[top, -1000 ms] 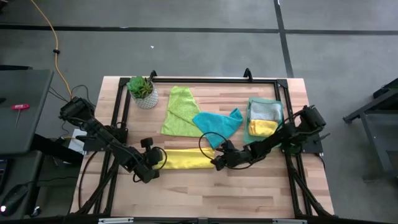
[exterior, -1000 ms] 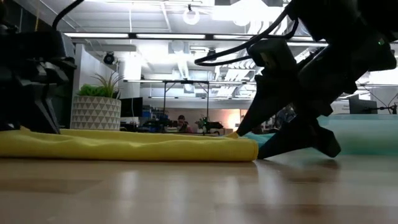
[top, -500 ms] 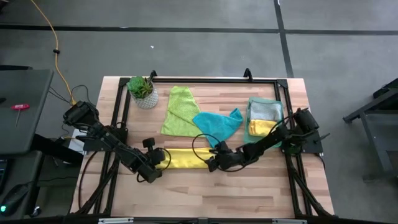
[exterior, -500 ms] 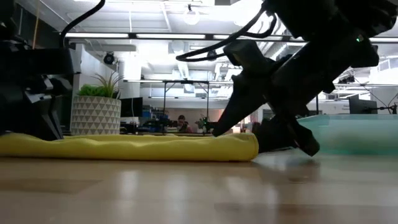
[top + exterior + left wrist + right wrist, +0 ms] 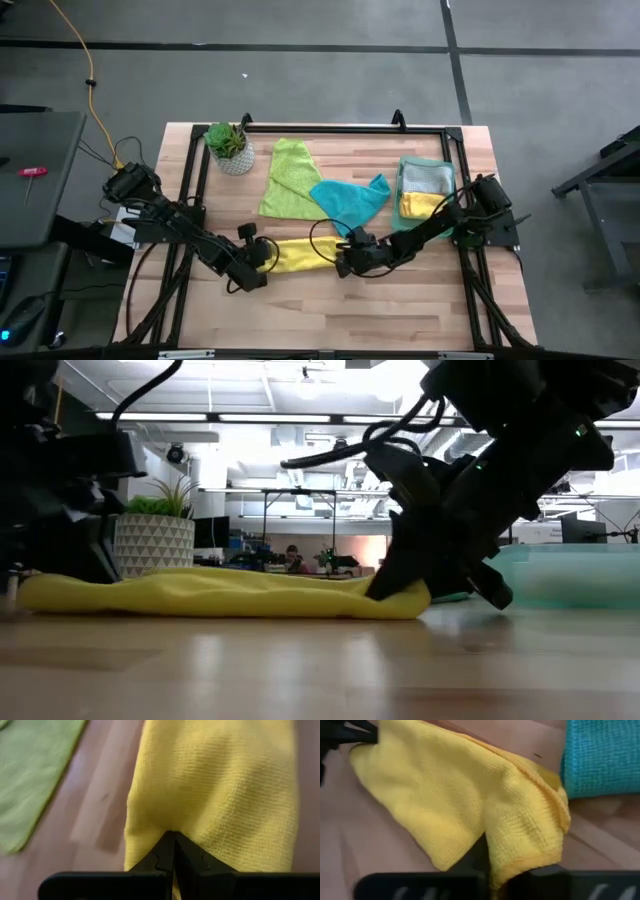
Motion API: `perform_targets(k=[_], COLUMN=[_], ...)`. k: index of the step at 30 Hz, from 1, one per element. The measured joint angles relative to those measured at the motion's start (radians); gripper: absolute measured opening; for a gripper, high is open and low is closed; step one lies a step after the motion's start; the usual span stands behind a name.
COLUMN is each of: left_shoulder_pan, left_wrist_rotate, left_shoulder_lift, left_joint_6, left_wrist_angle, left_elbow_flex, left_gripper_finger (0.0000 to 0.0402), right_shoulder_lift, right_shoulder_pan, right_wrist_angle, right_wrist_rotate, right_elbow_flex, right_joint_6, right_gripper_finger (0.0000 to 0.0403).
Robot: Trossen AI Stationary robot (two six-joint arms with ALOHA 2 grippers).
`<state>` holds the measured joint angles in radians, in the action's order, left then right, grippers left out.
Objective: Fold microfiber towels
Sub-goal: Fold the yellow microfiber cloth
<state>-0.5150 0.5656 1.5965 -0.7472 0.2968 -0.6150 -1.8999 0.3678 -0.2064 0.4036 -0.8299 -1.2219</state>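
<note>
A yellow microfiber towel (image 5: 300,256), folded into a long strip, lies across the near middle of the table and is slightly humped in the low view (image 5: 220,592). My left gripper (image 5: 266,262) is shut on its left end and my right gripper (image 5: 344,262) on its right end. A lime green towel (image 5: 290,178) and a teal towel (image 5: 350,197) lie flat farther back, the teal one overlapping the green one. My left gripper pinches the yellow towel's left end (image 5: 170,827) between its two shut fingers, slanting down from the table's left. The cloth puckers at the fingertips, and the towel lies on the table. My right gripper pinches the towel's right end (image 5: 520,855) by a folded-over, hemmed edge of more than one layer. It slants down from the table's right. That end bulges by the fingers (image 5: 400,595), and the towel rests on the table.
A translucent green tray (image 5: 447,170) at the right holds a grey and a yellow folded cloth. A potted plant (image 5: 228,147) stands at the far left. A black frame (image 5: 340,128) runs along the far edge. Bare wood lies toward the near edge.
My right gripper has moved toward the table's left onto the towel's right end and shut on it. My left gripper has moved a little toward the right with the left end. The yellow strip is now shorter and humped in the middle.
</note>
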Motion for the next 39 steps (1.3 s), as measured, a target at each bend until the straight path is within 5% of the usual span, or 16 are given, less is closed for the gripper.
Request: perform_targets(k=[6,16,33,39], left_shoulder_pan=[0.015,-0.016,0.049,0.051], left_wrist_rotate=[-0.027,0.123,0.107,0.081], left_shoulder_lift=[0.003,0.002,0.238,0.249], left_joint_6=[0.086,0.182,0.395,0.382], left_wrist_angle=[-0.071,0.000,-0.315,-0.312], left_elbow_flex=[-0.033,-0.153,-0.155,-0.158], left_gripper_finger=[0.0000,0.0000,0.0000,0.0000], right_shoulder_lift=[0.048,0.199,0.225,0.226], right_shoulder_pan=[0.040,0.162,0.189,0.189], right_wrist_angle=[0.139,0.552,0.594,0.827], right_wrist_rotate=[0.028,0.117,0.054,0.066], right_elbow_flex=[0.001,0.005,-0.005,-0.146], right_joint_6=[-0.003,-0.233,-0.297,-0.263], right_gripper_finger=[0.0026,0.0004,0.0001,0.0001])
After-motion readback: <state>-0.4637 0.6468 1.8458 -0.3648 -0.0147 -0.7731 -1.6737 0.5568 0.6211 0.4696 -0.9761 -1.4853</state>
